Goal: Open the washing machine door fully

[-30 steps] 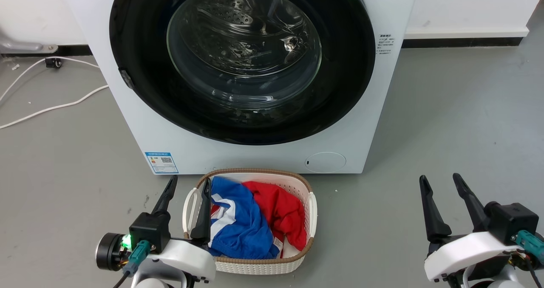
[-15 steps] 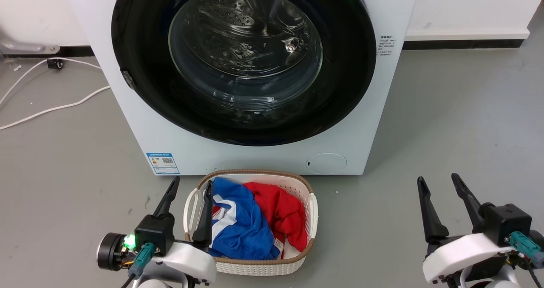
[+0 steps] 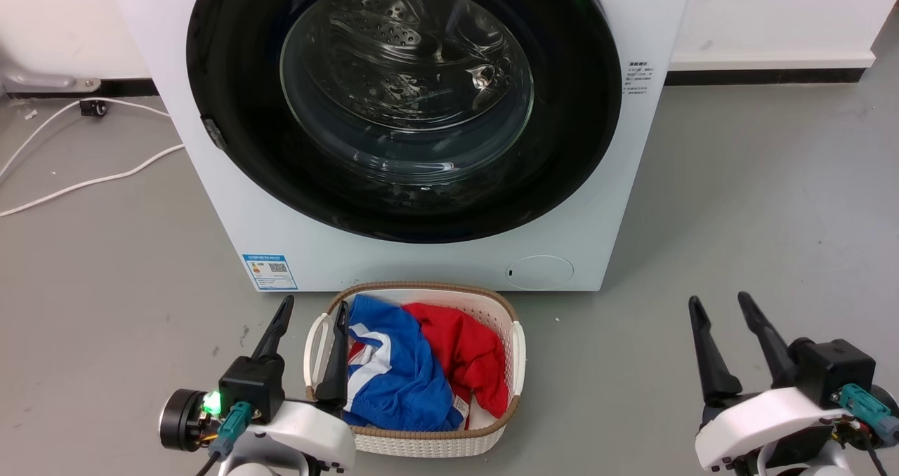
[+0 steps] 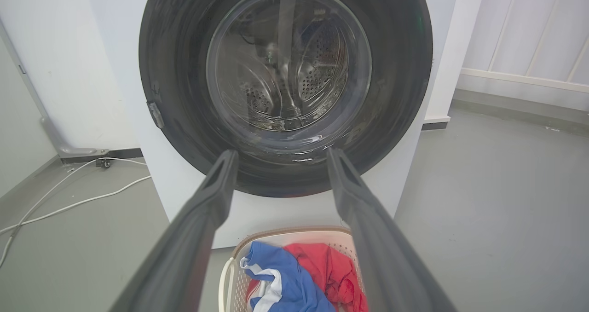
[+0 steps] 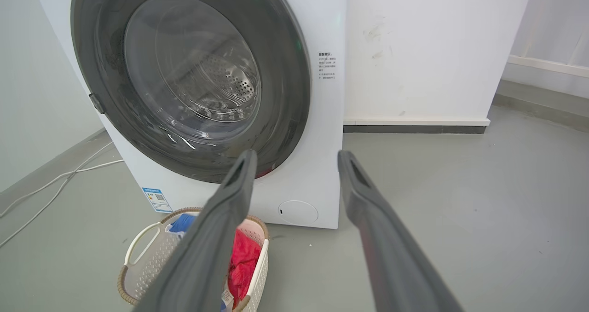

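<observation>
Right gripper (image 3: 718, 298) starting to close, door (image 3: 407, 97) top cropped

- My left gripper (image 3: 315, 303), lower left: long dark tapered fingers (image 3: 336, 364), black block (image 3: 249, 385), green light (image 3: 208, 402), teal plug (image 3: 232, 420), white shell (image 3: 309, 427).
- My right gripper (image 3: 718, 299), lower right: matching colours.

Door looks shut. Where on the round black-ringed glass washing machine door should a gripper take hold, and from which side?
Probably the right rim of the black-ringed washing machine door, opposite the one bump on that smooth ring. Come from the right with the closed right gripper and hook its fingers behind it.
</observation>
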